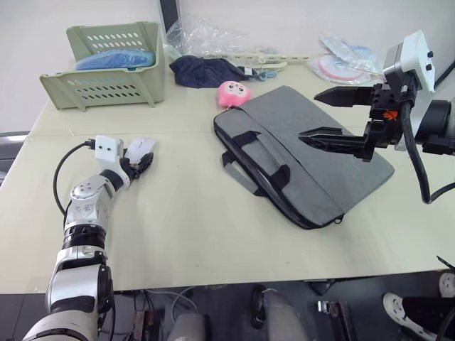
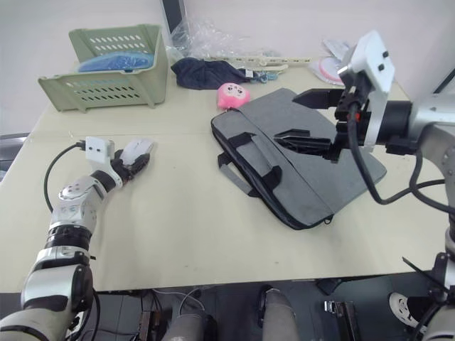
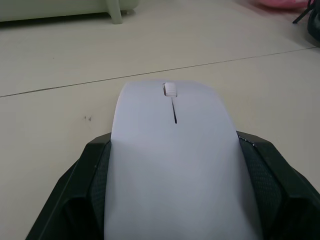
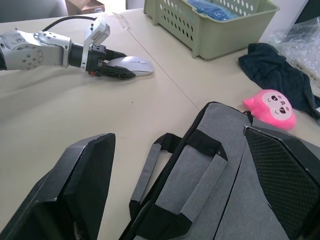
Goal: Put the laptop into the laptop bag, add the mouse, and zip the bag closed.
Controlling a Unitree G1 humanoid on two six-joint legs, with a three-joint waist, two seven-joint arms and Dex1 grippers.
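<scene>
Two black fingers of the left gripper point(image 1: 139, 159) pinch the white mouse point(image 1: 140, 148) on the table point(image 1: 185, 227), well left of the grey laptop bag point(image 1: 302, 160); the right gripper point(image 1: 334, 114) hovers spread above that bag. Lift level, keeping the slick shell squarely seated, before crossing toward the bag's zipper side

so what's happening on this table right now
The robot is packing a laptop bag. Its left gripper has its fingers around the white mouse, which sits on the table well to the left of the bag. The right gripper hangs open above the bag, holding nothing. The bag lies flat with its handles toward the robot. A pink plush toy touches the bag's far corner, and a green basket stands at the back left.
</scene>
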